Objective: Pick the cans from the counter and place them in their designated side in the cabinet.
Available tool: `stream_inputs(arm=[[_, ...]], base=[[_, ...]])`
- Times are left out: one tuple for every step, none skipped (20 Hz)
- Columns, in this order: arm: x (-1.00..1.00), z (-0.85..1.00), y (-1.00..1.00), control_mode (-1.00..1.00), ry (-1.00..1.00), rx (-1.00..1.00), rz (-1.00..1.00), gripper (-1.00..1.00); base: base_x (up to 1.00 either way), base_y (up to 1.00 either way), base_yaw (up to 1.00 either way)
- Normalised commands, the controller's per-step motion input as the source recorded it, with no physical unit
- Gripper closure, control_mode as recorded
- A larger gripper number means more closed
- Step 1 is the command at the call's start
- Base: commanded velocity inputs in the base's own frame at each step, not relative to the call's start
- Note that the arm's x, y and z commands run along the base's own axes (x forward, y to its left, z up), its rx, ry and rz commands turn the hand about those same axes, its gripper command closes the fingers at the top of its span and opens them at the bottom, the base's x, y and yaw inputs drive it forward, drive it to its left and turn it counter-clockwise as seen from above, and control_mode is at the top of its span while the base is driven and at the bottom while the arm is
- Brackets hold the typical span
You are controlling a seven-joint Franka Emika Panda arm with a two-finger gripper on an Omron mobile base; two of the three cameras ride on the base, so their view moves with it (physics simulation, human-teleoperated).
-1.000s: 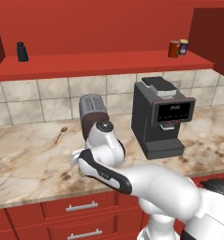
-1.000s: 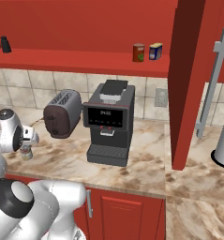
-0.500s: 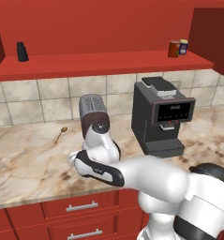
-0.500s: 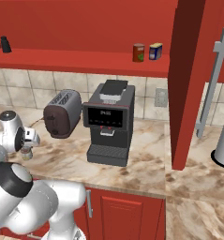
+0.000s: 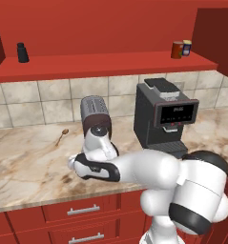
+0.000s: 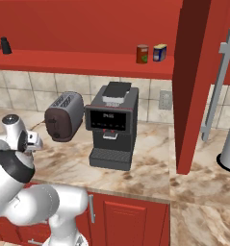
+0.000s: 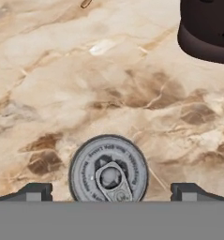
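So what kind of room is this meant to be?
A rendered kitchen, it seems: a toaster and a coffee machine stand on a marble counter, with red drawers below.

Left base view: behind arm, looks forward and down over counter (image 5: 25,157), toaster (image 5: 95,112) and coffee machine (image 5: 165,119) mid-frame, red shelf (image 5: 106,64) above. Right base view: same stretch from the other side, toaster (image 6: 63,116) left of coffee machine (image 6: 111,126). Hand view: close, straight down on marble, can lid (image 7: 108,169) between finger tips, toaster base (image 7: 207,28) at top right corner
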Motion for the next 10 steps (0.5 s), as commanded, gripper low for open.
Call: stream_inputs(arm=[[0.17,-0.17,0.07,-1.00,0.02,-0.01,0.00,-1.00],[0.15,-0.19,0.07,-1.00,0.02,-0.02,0.00,-1.00],[0.13,-0.19,0.07,-1.00,0.02,-0.02,0.00,-1.00],[0.12,-0.20,0.08,-1.00,0.02,-0.02,0.00,-1.00],[0.12,-0.20,0.08,-1.00,0.02,-0.02,0.00,-1.00],[0.12,-0.19,0.09,-1.00,0.02,-0.02,0.00,-1.00],[0.14,-0.19,0.09,-1.00,0.02,-0.02,0.00,-1.00],[0.14,-0.18,0.09,-1.00,0.01,-0.02,0.00,-1.00],[0.13,-0.18,0.09,-1.00,0.01,-0.02,0.00,-1.00],[0.14,-0.17,0.08,-1.00,0.01,-0.02,0.00,-1.00]], base=[[0.00,0.00,0.00],[0.00,0.00,0.00],[0.00,0.00,0.00],[0.00,0.00,0.00],[0.00,0.00,0.00],[0.00,0.00,0.00],[0.00,0.00,0.00],[0.00,0.00,0.00],[0.00,0.00,0.00],[0.00,0.00,0.00]])
